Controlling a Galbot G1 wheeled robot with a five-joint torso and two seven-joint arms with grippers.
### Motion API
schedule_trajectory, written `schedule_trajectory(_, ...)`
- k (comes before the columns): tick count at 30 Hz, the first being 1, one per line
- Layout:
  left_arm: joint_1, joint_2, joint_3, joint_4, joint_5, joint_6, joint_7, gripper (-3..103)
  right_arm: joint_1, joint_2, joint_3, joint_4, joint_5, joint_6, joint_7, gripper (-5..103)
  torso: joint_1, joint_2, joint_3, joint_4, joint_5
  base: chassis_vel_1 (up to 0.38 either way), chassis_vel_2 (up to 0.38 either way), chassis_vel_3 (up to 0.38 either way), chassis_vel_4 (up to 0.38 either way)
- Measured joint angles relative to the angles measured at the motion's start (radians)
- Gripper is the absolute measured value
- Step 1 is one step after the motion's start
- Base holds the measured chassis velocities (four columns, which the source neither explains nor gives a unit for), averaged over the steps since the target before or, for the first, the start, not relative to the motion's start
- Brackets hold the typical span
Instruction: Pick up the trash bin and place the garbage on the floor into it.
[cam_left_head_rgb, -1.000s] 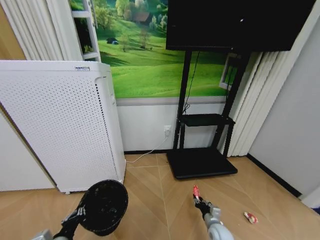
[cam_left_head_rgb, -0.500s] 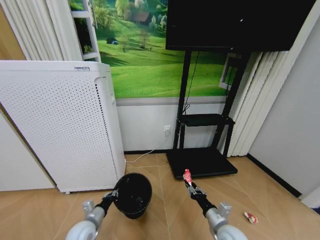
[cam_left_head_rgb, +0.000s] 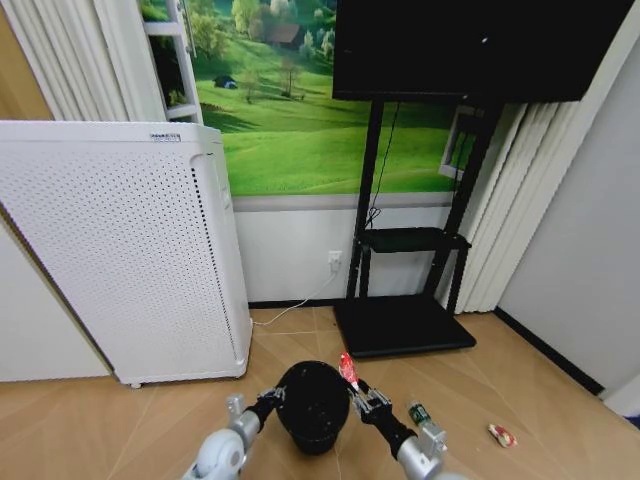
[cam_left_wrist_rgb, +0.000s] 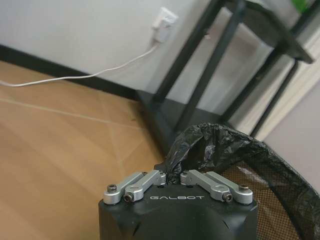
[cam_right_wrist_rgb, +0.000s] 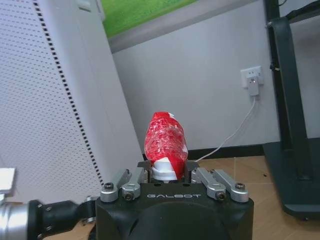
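The bin (cam_left_head_rgb: 313, 405) is held off to the front of the robot, low over the floor (cam_left_head_rgb: 300, 350), by the left gripper (cam_left_wrist_rgb: 173, 178), whose fingers (cam_left_wrist_rgb: 142, 181) are clenched on the bin's rim where the black liner (cam_left_wrist_rgb: 200, 145) bunches up. Beyond those fingers the mesh wall and open mouth are seen. The bin is judged light and fairly stiff, but the liner is thin and slippery film — a hold on rim and liner together is the sound one, since liner alone could slide or tear.

The right gripper (cam_right_wrist_rgb: 169, 176) is just beside the bin's rim, its fingers (cam_right_wrist_rgb: 129, 184) closed on a red-and-white wrapper (cam_right_wrist_rgb: 166, 145) that stands up between them. The wrapper looks crinkled, soft and nearly weightless; it is pinched at its lower end, and it would likely flutter rather than drop straight, so release is best made right over the mouth.

Well out from both sets of fingers, a bottle (cam_left_head_rgb: 419, 413) and another wrapper (cam_left_head_rgb: 501, 435) lie on the floor — both look light; the bottle could roll and is best taken across its body.
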Motion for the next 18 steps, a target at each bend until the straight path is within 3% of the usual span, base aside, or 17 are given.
schedule_trajectory(3,-0.014,-0.004,0.027,-0.005,-0.002,-0.002,0.019,7,-0.028,0.009,-0.009,-0.022,-0.086,0.066,-0.063,33,0.0,0.0,0.0,0.0002,0.0,0.0,0.0,0.0,0.0)
schedule_trajectory(10,0.019,0.004,0.02,-0.025,0.016,-0.011,0.06,7,-0.056,0.046,-0.051,-0.064,-0.197,0.123,-0.08,30,0.0,0.0,0.0,0.0004,-0.0002,0.0,0.0,0.0,0.0)
schedule_trajectory(11,0.028,0.006,0.015,-0.032,0.02,-0.013,0.067,7,-0.062,0.049,-0.059,-0.07,-0.21,0.128,-0.075,41,0.0,0.0,0.0,0.0004,-0.0002,0.0,0.0,0.0,0.0)
schedule_trajectory(13,0.038,0.007,0.01,-0.04,0.024,-0.013,0.072,7,-0.064,0.049,-0.062,-0.072,-0.216,0.13,-0.07,41,0.0,0.0,0.0,0.0003,-0.0001,0.0,0.0,0.0,0.0)
schedule_trajectory(18,0.092,0.005,-0.019,-0.08,0.039,-0.014,0.074,7,-0.064,0.051,-0.065,-0.072,-0.225,0.13,-0.055,62,0.0,0.0,0.0,0.0002,-0.0004,0.0,0.0,0.0,0.0)
